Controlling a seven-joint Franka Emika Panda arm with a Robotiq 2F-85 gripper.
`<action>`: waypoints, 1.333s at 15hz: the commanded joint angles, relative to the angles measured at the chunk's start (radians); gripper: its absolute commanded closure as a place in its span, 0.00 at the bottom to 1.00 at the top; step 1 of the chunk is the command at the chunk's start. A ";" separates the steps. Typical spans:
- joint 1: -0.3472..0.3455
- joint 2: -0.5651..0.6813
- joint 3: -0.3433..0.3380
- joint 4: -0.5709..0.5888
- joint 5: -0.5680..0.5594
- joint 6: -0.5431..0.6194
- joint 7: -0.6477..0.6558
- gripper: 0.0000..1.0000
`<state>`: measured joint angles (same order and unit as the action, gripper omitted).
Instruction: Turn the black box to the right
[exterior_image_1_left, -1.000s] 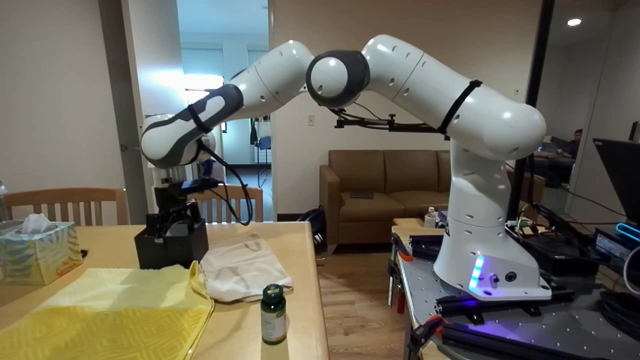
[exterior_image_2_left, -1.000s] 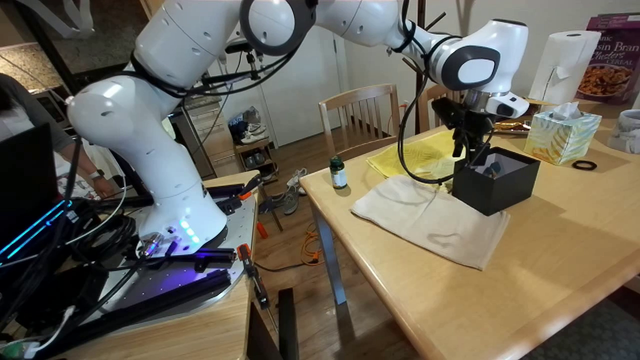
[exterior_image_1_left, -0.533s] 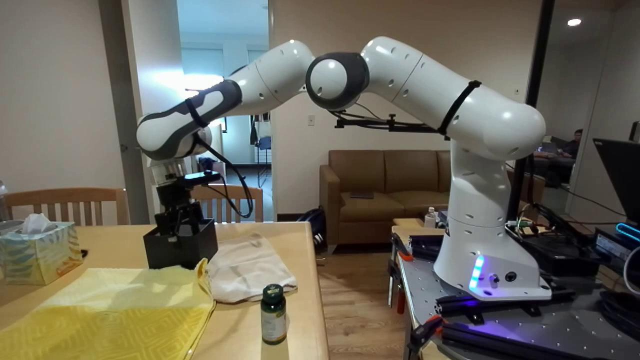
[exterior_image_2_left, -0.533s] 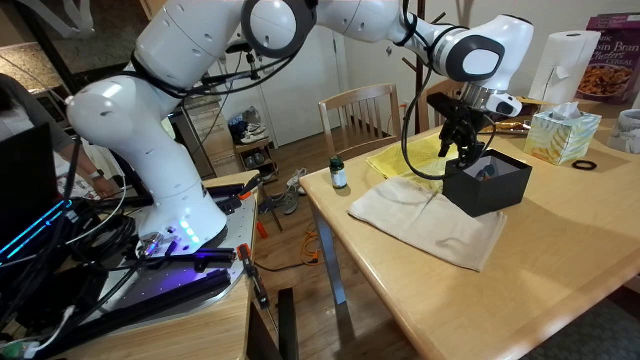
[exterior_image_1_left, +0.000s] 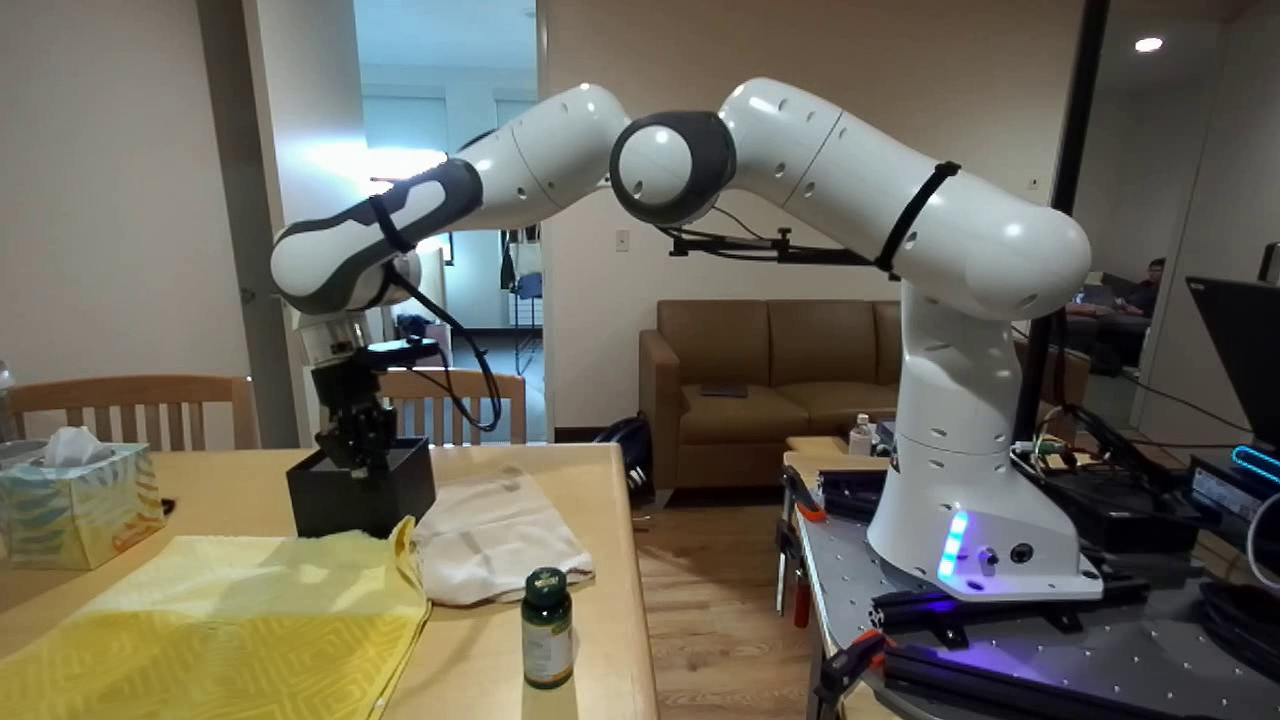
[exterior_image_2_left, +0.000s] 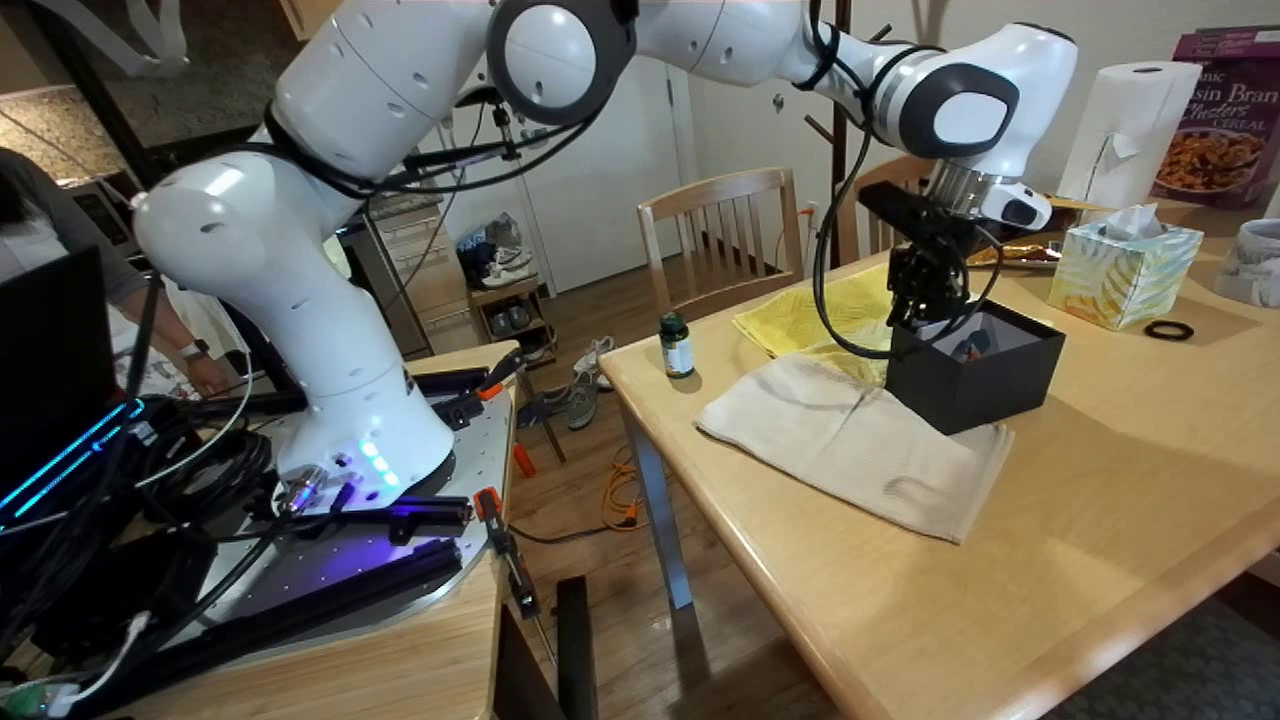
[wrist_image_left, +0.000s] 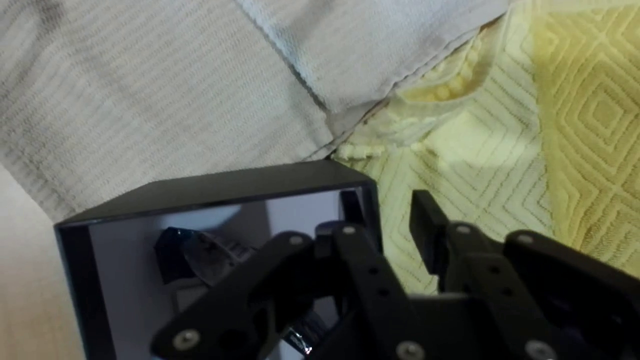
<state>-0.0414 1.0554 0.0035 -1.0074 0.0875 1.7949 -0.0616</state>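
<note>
The black box (exterior_image_2_left: 985, 385) stands open-topped on the table, its lower edge by the cream cloth; it also shows in an exterior view (exterior_image_1_left: 350, 500). In the wrist view its rim and outer wall (wrist_image_left: 225, 189) lie left of centre, and dark, shiny packets (wrist_image_left: 172, 252) rest inside. My gripper (wrist_image_left: 389, 215) straddles the box's short wall beside the yellow cloth. One finger is inside, against or close to that wall; the other hangs outside, a gap showing between it and the wall. The jaws are partly apart and grip nothing.
A cream cloth (exterior_image_2_left: 850, 440) and a yellow cloth (exterior_image_1_left: 220, 640) lie beside the box. A dark bottle (exterior_image_1_left: 547, 640) stands near the table edge. A tissue box (exterior_image_2_left: 1120, 275), a black ring (exterior_image_2_left: 1168, 330) and a paper towel roll (exterior_image_2_left: 1130, 140) are farther along the table.
Early in this second the black box shifted slightly towards the robot's base, along with my gripper, and the cream cloth moved a little too. Since then the box is still while my fingers have drawn closer together.
</note>
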 joint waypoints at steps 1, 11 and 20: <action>-0.026 0.030 0.022 0.054 0.008 -0.029 -0.029 0.97; -0.055 -0.008 0.031 0.067 0.022 -0.024 -0.026 0.99; -0.084 -0.066 0.037 0.061 0.219 0.020 0.213 0.99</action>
<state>-0.0986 1.0188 0.0188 -0.9335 0.2326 1.7983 0.0677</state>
